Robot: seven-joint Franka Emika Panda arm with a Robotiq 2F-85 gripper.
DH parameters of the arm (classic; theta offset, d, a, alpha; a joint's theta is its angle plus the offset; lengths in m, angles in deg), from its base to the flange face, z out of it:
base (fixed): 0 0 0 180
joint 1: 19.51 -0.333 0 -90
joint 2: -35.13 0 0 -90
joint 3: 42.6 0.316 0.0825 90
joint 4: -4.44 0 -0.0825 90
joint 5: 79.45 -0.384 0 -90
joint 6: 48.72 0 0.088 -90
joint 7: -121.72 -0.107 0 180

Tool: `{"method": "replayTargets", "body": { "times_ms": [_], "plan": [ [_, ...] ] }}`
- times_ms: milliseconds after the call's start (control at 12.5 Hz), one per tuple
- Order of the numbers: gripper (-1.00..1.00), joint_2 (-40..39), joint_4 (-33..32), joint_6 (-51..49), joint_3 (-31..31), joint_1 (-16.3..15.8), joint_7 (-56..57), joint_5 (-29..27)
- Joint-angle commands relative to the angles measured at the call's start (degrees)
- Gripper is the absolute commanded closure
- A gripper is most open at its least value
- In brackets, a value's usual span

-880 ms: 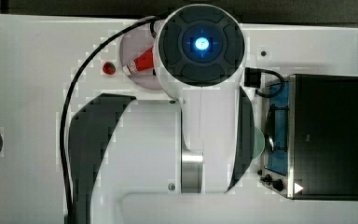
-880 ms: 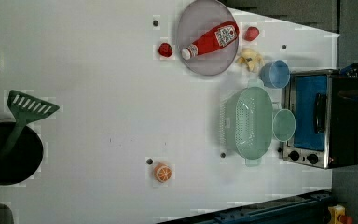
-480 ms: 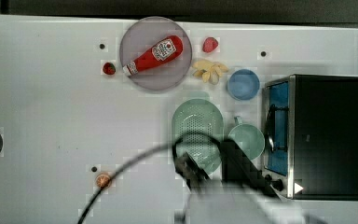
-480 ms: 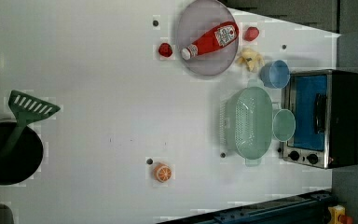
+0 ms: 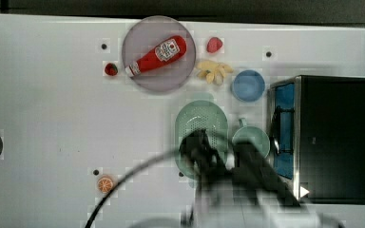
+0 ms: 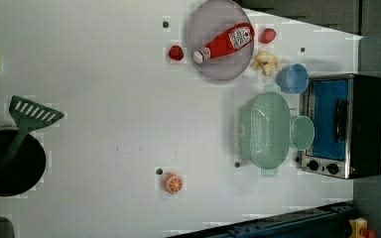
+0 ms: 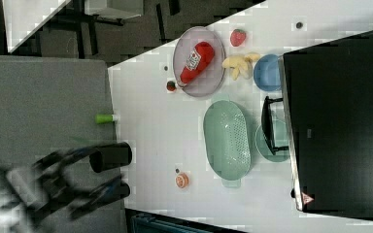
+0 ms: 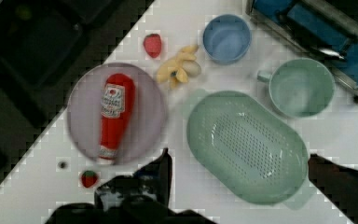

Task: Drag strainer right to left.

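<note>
Claw (image 8: 237, 163) spread wide above the strainer (image 8: 247, 147) — fingers straddling it across its long axis, nothing pinched — mug (image 8: 300, 87) just beside.

Strainer (image 6: 265, 130) between plate (image 6: 217, 69), mug (image 6: 302, 133).

Bright, even light (arm (image 5: 228, 185) motion-blurred)
</note>
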Motion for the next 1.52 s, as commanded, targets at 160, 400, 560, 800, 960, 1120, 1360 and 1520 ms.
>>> {"method": "replayTargets", "body": {
  "times_ms": [160,400,560,800,960,1120,1360,1520],
  "plan": [
    [-1.00,-13.97,-11.50,9.17,0.40,0.06,-12.87,-0.12],
    [-1.00,-22.07,-14.95,19.11,1.15,-0.01,-24.87,-0.12],
    [-1.00,-28.69,-15.03,25.73,1.62,-0.02,-31.04,-0.12],
    [-1.00,-38.05,-14.63,35.94,2.03,-0.10,-35.82,-0.12],
    [-1.00,-42.83,-14.65,42.26,2.30,-0.28,-36.44,-0.13],
    [-1.00,-46.35,-14.63,45.20,2.32,-0.93,-36.63,-0.13],
    [-1.00,-48.66,-14.62,46.11,2.43,-2.70,-40.39,-0.16],
    [-1.00,-49.44,-14.52,46.69,2.98,-4.16,-45.80,-0.16]
  ]
}}
